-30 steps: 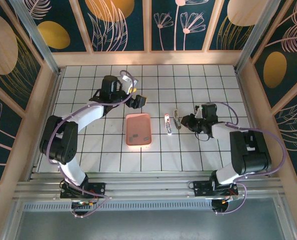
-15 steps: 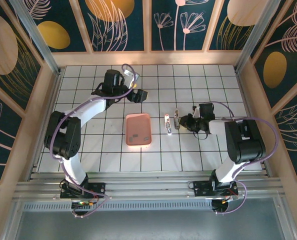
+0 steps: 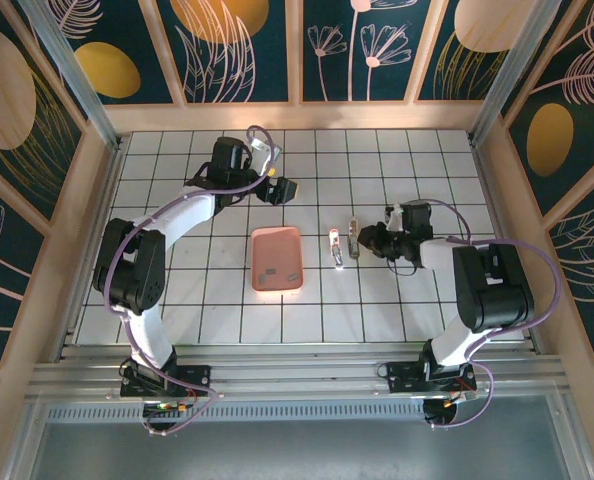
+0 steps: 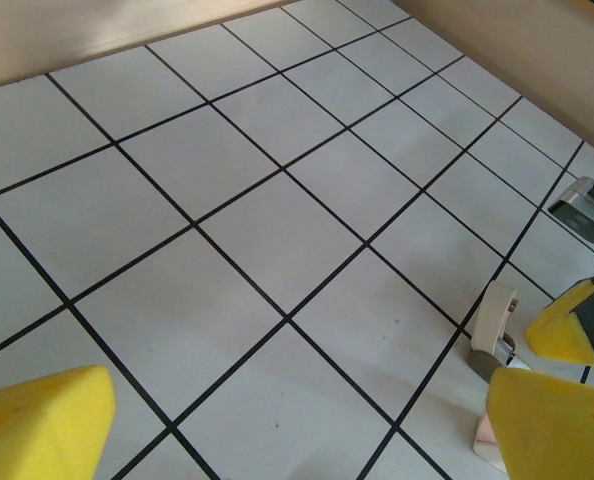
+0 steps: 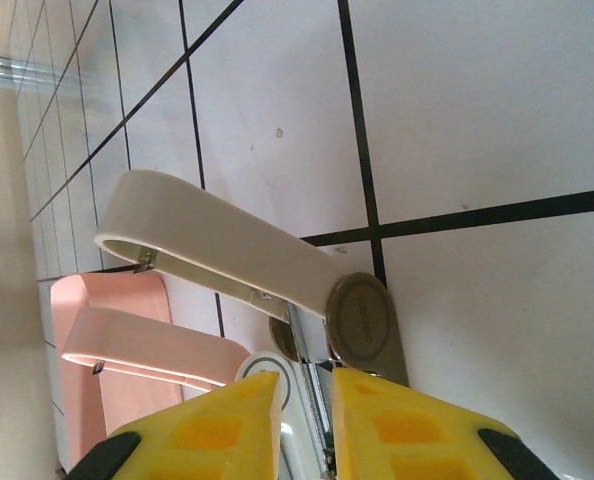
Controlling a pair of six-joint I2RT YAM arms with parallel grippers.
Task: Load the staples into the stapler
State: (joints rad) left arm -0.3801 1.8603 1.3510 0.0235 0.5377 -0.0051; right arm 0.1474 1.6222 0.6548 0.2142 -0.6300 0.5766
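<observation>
The stapler [image 3: 349, 240] lies open on the tiles right of the tray, its white lid [image 5: 217, 245] swung up from the round hinge [image 5: 362, 320] and a separate pink stapler beside it. My right gripper [image 3: 370, 240] sits at the stapler's right end. In the right wrist view this gripper [image 5: 307, 385] is part open at the silvery metal rail inside the stapler. My left gripper [image 3: 280, 189] hangs open over bare tiles behind the tray, nothing in it [image 4: 297, 430]; the stapler [image 4: 494, 322] shows at its right. I cannot make out the staples.
A salmon-pink tray [image 3: 277, 258] lies in the middle of the table, left of the stapler, with faint small marks in it. Wooden walls ring the tiled table [image 3: 397, 160]. A silvery metal piece [image 4: 587, 208] shows at the left wrist view's right edge.
My left gripper has drifted a little toward the back of the table, staying open. My right gripper has barely moved, still at the stapler's end.
</observation>
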